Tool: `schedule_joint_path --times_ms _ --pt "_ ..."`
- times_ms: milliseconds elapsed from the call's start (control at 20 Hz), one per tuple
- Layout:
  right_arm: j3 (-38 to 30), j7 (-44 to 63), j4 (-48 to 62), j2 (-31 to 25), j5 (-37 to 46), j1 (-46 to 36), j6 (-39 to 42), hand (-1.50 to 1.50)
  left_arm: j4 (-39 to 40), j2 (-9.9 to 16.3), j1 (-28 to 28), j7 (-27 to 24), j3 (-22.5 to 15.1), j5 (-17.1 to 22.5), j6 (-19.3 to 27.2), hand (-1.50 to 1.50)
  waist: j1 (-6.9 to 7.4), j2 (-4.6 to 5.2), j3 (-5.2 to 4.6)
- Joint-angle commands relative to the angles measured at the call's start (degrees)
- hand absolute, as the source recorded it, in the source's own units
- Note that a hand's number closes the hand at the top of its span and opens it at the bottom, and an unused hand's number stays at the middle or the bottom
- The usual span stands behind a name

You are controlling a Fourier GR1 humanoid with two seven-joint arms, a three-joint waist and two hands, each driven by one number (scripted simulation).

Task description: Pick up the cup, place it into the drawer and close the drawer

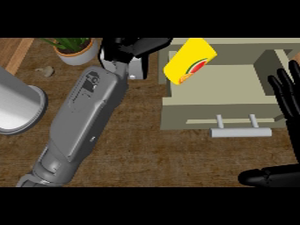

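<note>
The yellow cup (190,61), with a red and green mark near its rim, lies tilted over the back left corner of the open beige drawer (207,112). The drawer's pale bar handle (239,132) faces me. My left hand (131,48) is at the top centre, just left of the cup. Its fingers are relaxed and end a little short of the cup, holding nothing. My right hand (296,110) rests open at the right edge beside the drawer, fingers up, thumb low.
A potted plant (75,49) stands at the back left, with a small stone-like object (46,70) beside it. A big grey cylinder (9,103) lies at the left edge. The beige cabinet (282,50) frames the drawer at the back right.
</note>
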Motion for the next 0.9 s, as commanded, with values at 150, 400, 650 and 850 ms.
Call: schedule_joint_path --times_ms 150,400,650,850 --pt "-1.91 -1.6 4.44 -0.61 -1.14 -2.43 0.67 -1.5 13.53 -0.04 -10.38 -2.69 -4.21 5.87 6.02 1.5 -0.81 0.25 0.02" --pt "-1.72 1.84 3.39 -0.92 -1.22 -6.1 -0.88 -1.5 18.77 -0.04 -12.96 -4.19 -9.27 11.6 8.65 1.5 -0.96 0.24 0.01" --pt "-1.14 -4.0 3.24 -0.93 -1.06 0.19 2.97 -1.5 26.14 -0.04 -13.1 -10.09 -14.09 15.76 9.56 1.5 -2.33 0.48 0.04" --pt "-0.9 -5.13 5.07 -0.5 -1.69 -1.35 3.41 -1.5 31.0 -0.04 -15.64 -9.97 -16.99 18.28 8.16 1.5 -3.34 0.86 0.07"
